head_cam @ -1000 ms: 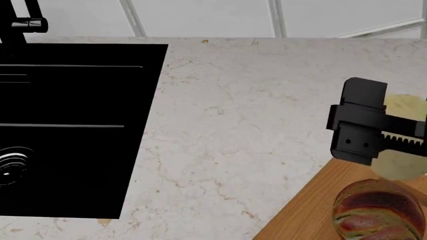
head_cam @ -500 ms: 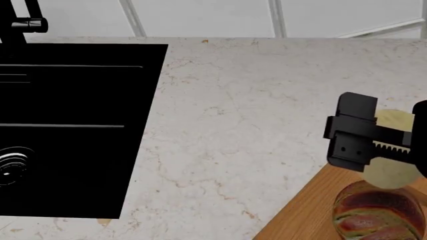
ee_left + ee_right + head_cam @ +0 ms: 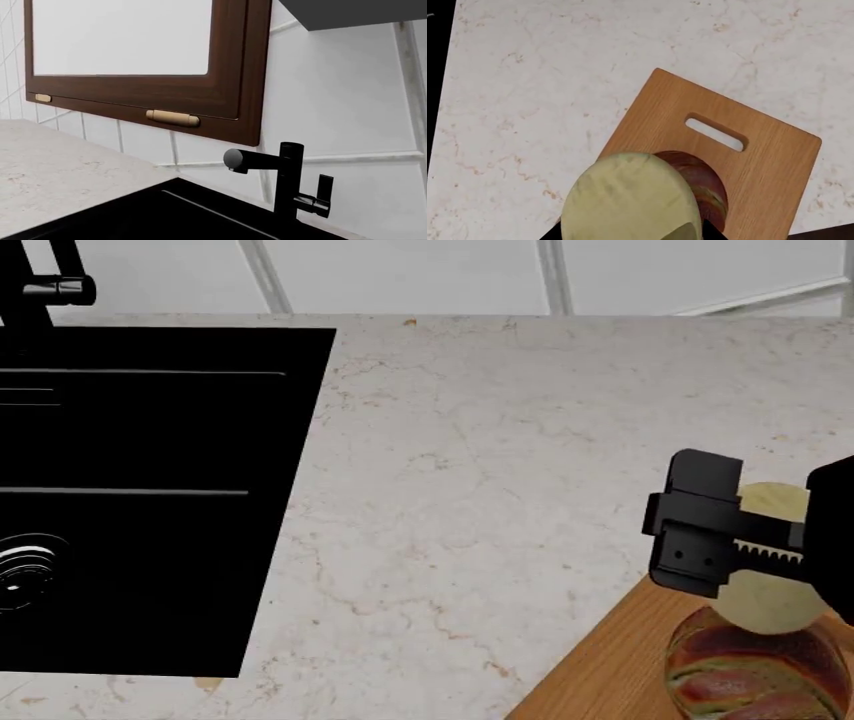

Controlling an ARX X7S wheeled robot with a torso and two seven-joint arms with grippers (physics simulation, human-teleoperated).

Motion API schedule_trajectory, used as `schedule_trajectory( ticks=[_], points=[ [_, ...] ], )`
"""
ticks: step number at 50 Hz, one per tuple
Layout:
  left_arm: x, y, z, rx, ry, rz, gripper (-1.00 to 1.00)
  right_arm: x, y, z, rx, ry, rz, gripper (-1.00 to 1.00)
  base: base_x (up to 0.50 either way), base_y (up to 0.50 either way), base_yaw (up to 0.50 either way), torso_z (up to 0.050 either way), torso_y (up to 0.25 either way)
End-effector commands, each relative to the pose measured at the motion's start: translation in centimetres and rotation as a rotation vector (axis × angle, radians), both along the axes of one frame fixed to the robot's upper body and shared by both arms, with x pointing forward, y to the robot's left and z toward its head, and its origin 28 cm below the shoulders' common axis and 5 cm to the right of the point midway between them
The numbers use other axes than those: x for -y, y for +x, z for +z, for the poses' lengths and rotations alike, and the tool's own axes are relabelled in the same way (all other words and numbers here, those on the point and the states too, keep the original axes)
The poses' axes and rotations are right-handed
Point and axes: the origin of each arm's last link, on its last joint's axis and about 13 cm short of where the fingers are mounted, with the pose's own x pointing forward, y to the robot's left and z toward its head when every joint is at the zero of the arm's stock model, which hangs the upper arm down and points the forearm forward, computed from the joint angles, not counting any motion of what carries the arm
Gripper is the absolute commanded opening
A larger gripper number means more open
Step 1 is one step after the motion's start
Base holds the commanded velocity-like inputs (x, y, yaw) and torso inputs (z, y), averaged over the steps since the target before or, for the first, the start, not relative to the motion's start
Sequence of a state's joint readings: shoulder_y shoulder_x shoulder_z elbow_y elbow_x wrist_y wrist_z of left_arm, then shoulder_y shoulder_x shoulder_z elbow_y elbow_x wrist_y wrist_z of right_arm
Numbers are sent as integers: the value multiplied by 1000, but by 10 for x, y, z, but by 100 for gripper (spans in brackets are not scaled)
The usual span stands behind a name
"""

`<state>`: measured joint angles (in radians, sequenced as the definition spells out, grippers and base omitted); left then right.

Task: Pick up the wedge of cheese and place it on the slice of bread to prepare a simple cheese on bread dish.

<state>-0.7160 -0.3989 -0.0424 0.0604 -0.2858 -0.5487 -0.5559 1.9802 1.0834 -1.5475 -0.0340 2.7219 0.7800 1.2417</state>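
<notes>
Head view: at the lower right of the frame the right arm's black end effector (image 3: 747,540) is clamped on the small pale yellow-cream, matte, rounded wedge of cheese (image 3: 771,595), its fingers closed against the lump's sides with a toothed rail running across it. Directly below, at the bottom right corner, sits the glossy, bun-like slice of bread (image 3: 754,675), mottled brown and red, resting on the flat orange-brown wooden board (image 3: 601,670) that lies on the pale marbled table (image 3: 507,490).

In the right wrist view the cheese (image 3: 630,200) fills the bottom centre and overlaps most of the bread (image 3: 704,185), which peeks out on its right; the board's handle slot (image 3: 715,132) lies beyond. To my eye the cheese hangs nearly over the bread, slightly off toward the table side, so a short shift toward the board and a descent remain.

The left end effector is out of sight; its camera only looks at the black faucet (image 3: 283,175) and dark wood-framed window (image 3: 227,95).
</notes>
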Motion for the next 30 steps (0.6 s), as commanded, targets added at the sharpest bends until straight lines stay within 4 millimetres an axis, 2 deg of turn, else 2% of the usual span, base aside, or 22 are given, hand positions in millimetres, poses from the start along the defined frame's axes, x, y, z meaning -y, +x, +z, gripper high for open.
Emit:
schedule_trajectory(
  ticks=[1, 30],
  points=[
    [0, 0, 0, 0, -1, -1, 100, 1, 2, -6, 2, -7, 14, -100, 0, 0, 0, 0, 0],
    [0, 0, 0, -10, 5, 1, 100, 8, 7, -22, -17, 4, -1, -100, 0, 0, 0, 0, 0]
  ],
)
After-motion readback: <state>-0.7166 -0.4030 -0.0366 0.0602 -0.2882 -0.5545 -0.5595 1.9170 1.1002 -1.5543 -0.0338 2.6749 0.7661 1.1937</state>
